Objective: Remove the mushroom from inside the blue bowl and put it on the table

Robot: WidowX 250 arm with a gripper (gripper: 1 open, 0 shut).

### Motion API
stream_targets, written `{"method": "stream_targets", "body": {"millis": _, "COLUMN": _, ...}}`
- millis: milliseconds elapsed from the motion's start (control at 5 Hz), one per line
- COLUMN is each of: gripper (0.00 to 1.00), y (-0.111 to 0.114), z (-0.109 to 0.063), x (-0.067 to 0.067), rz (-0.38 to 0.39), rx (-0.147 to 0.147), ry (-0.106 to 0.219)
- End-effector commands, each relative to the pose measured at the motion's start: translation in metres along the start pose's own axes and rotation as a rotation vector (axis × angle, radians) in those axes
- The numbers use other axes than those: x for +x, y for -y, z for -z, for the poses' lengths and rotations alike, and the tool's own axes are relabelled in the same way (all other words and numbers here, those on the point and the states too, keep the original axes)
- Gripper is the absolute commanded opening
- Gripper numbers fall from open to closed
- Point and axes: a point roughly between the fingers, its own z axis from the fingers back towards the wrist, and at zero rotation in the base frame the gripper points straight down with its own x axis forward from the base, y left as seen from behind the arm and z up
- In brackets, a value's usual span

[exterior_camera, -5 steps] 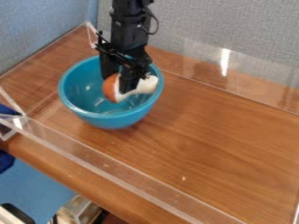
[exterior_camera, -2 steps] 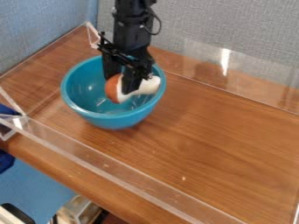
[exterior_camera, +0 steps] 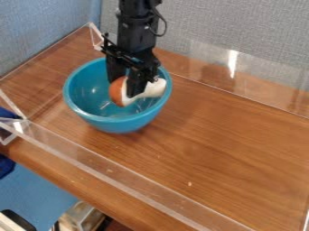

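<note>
Right now the gripper (exterior_camera: pixel 133 76) is closed on the mushroom (exterior_camera: pixel 136 89), its dark fingers clamped over the middle of it. They point down into the blue bowl (exterior_camera: pixel 117 116), and the mushroom sits within the bowl's opening; whether it touches the bottom I can't tell from where I'm standing.

As for edges, the fingers come in over the back part of the rim, and the bowl's curved wall rises around the mushroom on the sides. The white end lies near the right-hand wall, while the left part of the bowl has more room, with bare turquoise showing. Beyond the rim, the table (exterior_camera: pixel 218 158) spreads wide and bare to the right and toward me, a broad stretch of reddish-brown wood grain. A low clear wall (exterior_camera: pixel 108 170) runs slantwise along the near left edge, and another clear wall (exterior_camera: pixel 241 77) follows the back, in front of a grey textured panel (exterior_camera: pixel 241 32).

The mushroom shows a rounded orange-brown cap to the left and a stubby white stem to the right, so it lies sideways in the grip. Black fingers hide the part between.

The arm (exterior_camera: pixel 136 18) is black and comes down from the top of the view, nearly upright behind the bowl, with the gripper tipped forward and down over the rim.
</note>
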Motion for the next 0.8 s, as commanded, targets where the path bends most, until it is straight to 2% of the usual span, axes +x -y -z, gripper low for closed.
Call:
{"method": "stream_targets", "body": {"millis": 0, "gripper": 0.0, "y": 0.0012, "z": -0.0189, "x": 0.0036, "rz": 0.005, "rx": 0.025, "ry": 0.065}}
{"method": "stream_targets", "body": {"millis": 600, "gripper": 0.0, "y": 0.0013, "z": -0.0107, "x": 0.0055, "rz": -0.003, "rx": 0.016, "ry": 0.053}}
